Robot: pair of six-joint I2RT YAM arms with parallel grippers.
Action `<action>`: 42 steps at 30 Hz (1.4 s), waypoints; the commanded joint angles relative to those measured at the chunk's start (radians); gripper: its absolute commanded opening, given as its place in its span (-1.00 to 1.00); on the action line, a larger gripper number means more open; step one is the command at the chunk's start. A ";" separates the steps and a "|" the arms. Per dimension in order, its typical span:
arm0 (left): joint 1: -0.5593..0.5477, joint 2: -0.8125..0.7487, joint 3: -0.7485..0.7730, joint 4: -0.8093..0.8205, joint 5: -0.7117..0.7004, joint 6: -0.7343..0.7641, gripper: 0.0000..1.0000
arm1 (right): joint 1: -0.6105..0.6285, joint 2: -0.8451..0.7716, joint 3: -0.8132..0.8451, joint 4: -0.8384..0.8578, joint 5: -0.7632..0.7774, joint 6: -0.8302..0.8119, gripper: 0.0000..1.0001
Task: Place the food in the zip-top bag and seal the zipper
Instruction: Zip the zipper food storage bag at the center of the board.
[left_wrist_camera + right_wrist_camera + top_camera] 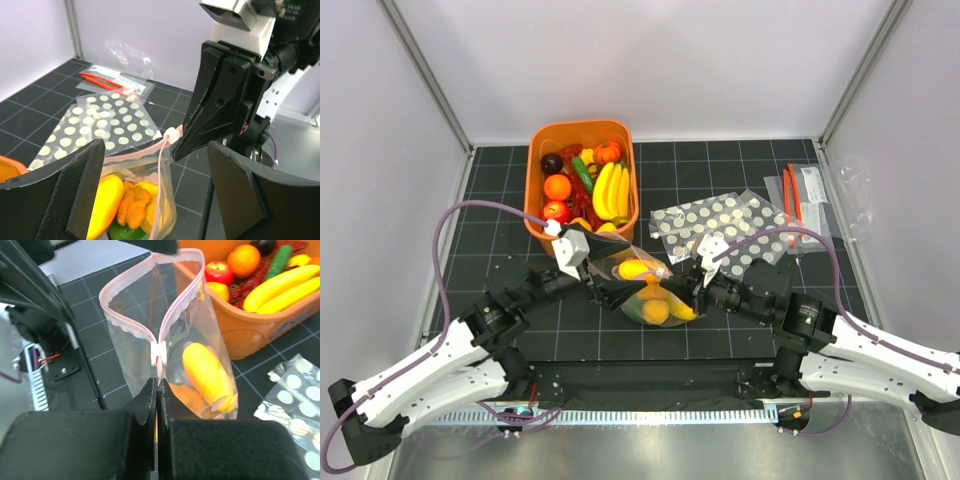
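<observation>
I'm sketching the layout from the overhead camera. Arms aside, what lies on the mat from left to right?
orange bin → zip-top bag → polka-dotted bags → small bags with red-orange strips → crumpled clear plastic

Bright, even diffuse light from above, faint soft shadows, small highlights on the zip-top bag (200,335), background sharp, right gripper (156,387) near the lens goes soft.
</observation>
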 commanded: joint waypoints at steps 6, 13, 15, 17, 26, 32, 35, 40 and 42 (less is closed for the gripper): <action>-0.036 0.116 0.080 -0.009 0.151 0.111 0.78 | -0.002 0.024 0.047 -0.002 -0.198 -0.006 -0.98; -0.052 0.096 0.034 0.034 0.214 0.162 0.75 | 0.000 0.013 0.032 -0.001 -0.241 -0.017 -0.98; -0.053 0.098 0.037 0.027 0.211 0.162 0.68 | 0.000 0.005 0.032 -0.004 -0.247 -0.017 -0.98; -0.053 0.107 0.046 0.011 0.217 0.187 0.47 | 0.000 -0.002 0.029 -0.004 -0.249 -0.017 -0.98; -0.053 0.161 0.071 -0.029 0.244 0.202 0.33 | 0.000 -0.013 0.024 -0.002 -0.252 -0.015 -0.98; -0.055 0.201 0.094 -0.042 0.286 0.196 -0.46 | 0.000 -0.013 0.029 -0.002 -0.247 -0.008 -0.98; -0.053 0.213 0.106 -0.056 0.286 0.196 -0.84 | 0.000 -0.024 0.026 -0.002 -0.215 0.000 -0.98; -0.053 0.196 0.101 -0.055 0.286 0.193 -0.99 | 0.000 -0.055 0.009 0.005 -0.160 0.005 -0.98; -0.055 0.188 0.095 -0.045 0.284 0.190 -0.99 | 0.000 -0.067 0.003 0.007 -0.154 0.005 -0.98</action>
